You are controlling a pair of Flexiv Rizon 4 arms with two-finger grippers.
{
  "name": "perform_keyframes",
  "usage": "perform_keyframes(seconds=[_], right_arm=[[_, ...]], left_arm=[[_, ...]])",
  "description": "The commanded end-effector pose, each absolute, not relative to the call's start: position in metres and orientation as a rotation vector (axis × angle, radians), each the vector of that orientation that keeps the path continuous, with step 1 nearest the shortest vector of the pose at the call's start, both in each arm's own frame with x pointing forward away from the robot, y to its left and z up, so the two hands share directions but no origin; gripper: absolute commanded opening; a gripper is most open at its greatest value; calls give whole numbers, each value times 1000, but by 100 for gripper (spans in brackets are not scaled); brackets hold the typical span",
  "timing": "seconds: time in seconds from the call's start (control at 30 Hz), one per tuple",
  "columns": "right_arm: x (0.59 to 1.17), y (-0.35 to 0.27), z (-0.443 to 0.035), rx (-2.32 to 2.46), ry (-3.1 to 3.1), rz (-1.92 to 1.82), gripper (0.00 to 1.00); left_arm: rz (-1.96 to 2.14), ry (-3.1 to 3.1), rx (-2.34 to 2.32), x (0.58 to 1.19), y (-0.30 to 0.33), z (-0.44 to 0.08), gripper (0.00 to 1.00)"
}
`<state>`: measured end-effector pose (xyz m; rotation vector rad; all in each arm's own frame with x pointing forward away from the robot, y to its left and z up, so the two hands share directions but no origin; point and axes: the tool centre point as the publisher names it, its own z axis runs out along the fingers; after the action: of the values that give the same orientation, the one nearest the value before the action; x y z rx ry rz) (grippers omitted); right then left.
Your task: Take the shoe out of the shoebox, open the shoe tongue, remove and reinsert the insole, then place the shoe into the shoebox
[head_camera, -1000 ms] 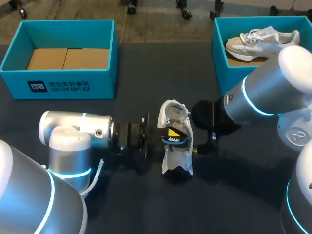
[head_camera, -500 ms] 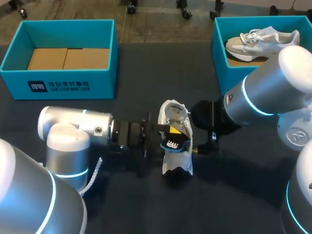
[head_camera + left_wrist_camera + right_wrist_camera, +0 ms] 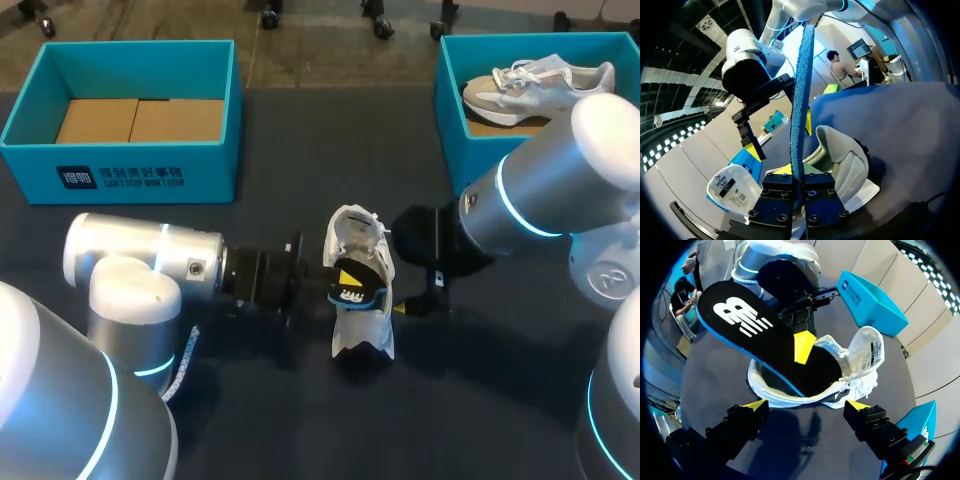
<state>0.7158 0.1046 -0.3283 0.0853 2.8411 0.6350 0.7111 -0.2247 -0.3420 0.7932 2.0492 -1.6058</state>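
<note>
Our left gripper point(image 3: 800, 184) is clamped on the insole point(image 3: 755, 335), pinching it flat between its fingers (one yellow tip shows against the black top face in the right wrist view). The insole slants up out of the shoe point(image 3: 362, 325), its lower end inside the opening, the tongue point(image 3: 871, 351) folded back. The shoe sits on the dark table point(image 3: 300, 420), well apart from both blue shoeboxes point(image 3: 130, 165). Our right gripper point(image 3: 807, 406) hangs just beside the shoe, fingers spread wide.

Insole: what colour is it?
The insole is black with a white logo and blue edge, best seen in right wrist view.
</note>
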Motion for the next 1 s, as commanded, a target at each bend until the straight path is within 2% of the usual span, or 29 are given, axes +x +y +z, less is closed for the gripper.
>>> perform_keyframes(seconds=[0.03,0.37,0.4,0.43,0.7,0.77,0.83,0.97,1.0], right_arm=[[714,104,-328,87,2840,635,100],[714,104,-328,87,2840,635,100],[714,104,-328,87,2840,635,100],[714,104,-328,87,2840,635,100],[714,104,-328,87,2840,635,100],[714,104,-328,87,2840,635,100],[714,104,-328,87,2840,635,100],[714,104,-328,87,2840,635,100],[714,104,-328,87,2840,635,100]], left_arm=[[-1579,2059,791,717,-233,-348,0],[-1526,2089,788,727,-234,-360,0],[-1533,2084,776,726,-232,-357,29],[-1541,2076,775,725,-232,-355,43],[-1571,2005,795,717,-229,-326,38],[-1576,1999,800,713,-227,-321,31],[-1575,2001,810,709,-226,-320,31],[-1565,2026,820,706,-224,-323,22],[-1566,2033,819,707,-224,-325,13]])
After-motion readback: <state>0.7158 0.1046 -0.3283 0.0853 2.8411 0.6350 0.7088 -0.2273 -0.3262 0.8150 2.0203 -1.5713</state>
